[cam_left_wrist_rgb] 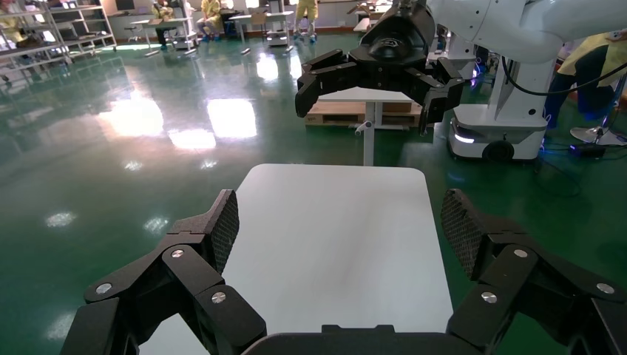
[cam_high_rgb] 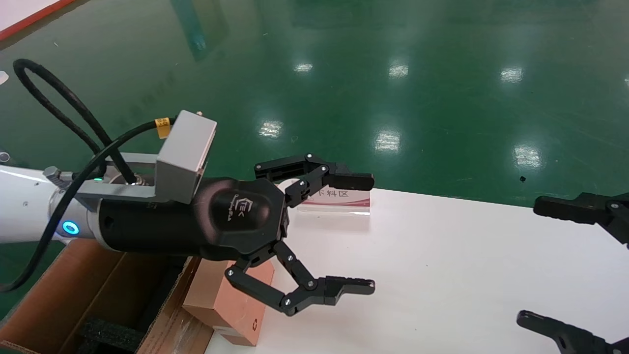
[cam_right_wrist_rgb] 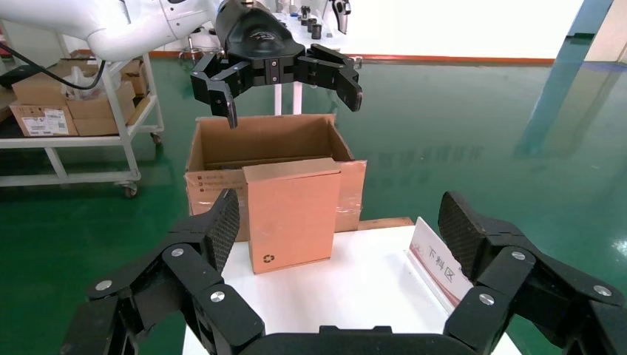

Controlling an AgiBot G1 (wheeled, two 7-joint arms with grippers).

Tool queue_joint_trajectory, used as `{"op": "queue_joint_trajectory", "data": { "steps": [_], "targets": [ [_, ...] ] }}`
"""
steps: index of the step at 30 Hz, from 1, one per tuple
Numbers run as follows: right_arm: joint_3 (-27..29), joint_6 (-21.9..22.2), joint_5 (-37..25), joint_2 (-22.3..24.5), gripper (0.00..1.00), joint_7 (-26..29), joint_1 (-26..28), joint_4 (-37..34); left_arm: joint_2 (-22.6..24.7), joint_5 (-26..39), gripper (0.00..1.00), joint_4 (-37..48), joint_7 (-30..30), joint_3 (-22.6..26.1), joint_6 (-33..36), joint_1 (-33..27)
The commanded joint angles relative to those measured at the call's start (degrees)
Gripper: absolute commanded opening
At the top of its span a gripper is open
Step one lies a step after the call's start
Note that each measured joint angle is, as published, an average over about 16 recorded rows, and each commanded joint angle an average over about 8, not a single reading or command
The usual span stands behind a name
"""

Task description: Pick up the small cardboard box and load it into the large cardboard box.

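Note:
The small cardboard box (cam_high_rgb: 231,305) (cam_right_wrist_rgb: 292,214) stands upright at the white table's left edge, its recycling mark low on the face. It stands right against the large cardboard box (cam_high_rgb: 73,295) (cam_right_wrist_rgb: 266,144), which is open at the top beside the table with black foam (cam_high_rgb: 105,334) inside. My left gripper (cam_high_rgb: 366,233) (cam_left_wrist_rgb: 341,229) hangs open in the air above the small box, holding nothing, its fingers pointing across the table. My right gripper (cam_high_rgb: 535,265) (cam_right_wrist_rgb: 340,222) is open at the table's right side, facing the small box from a distance.
The white table (cam_high_rgb: 442,270) (cam_left_wrist_rgb: 333,244) has a small red-and-white sign (cam_high_rgb: 339,196) (cam_right_wrist_rgb: 440,259) near its far edge. Green glossy floor lies all round. A cart with cartons (cam_right_wrist_rgb: 66,111) stands beyond the large box.

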Motion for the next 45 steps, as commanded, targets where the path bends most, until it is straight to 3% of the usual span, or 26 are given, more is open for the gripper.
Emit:
{"op": "queue_joint_trajectory", "data": {
  "steps": [1,12,20,25,34,39,45],
  "targets": [
    [0.0,0.0,0.0,0.0,1.00,0.0,0.0,0.0,0.0,0.0,1.00,0.0,0.0,0.0,0.0,0.0],
    [0.0,0.0,0.0,0.0,1.00,0.0,0.0,0.0,-0.8,1.1,1.00,-0.3,-0.9,0.2,-1.0,0.0],
    [-0.1,0.0,0.0,0.0,1.00,0.0,0.0,-0.1,-3.9,10.9,1.00,-3.1,-8.1,3.6,-4.1,-4.0],
    [-0.1,0.0,0.0,0.0,1.00,-0.1,0.0,-0.1,-4.0,22.4,1.00,-4.0,-15.6,8.3,-2.9,-11.8],
    [-0.1,0.0,0.1,0.0,1.00,-0.1,0.1,-0.1,0.3,41.8,1.00,-4.0,-32.2,18.9,3.4,-27.1],
    [-0.1,0.0,0.1,0.0,1.00,-0.1,0.1,-0.1,1.7,47.1,1.00,-4.0,-39.8,25.2,4.4,-32.9],
    [-0.2,0.0,0.1,0.0,1.00,-0.1,0.1,-0.1,2.3,48.5,1.00,-3.9,-46.9,32.7,4.7,-37.9]
  ]
}}
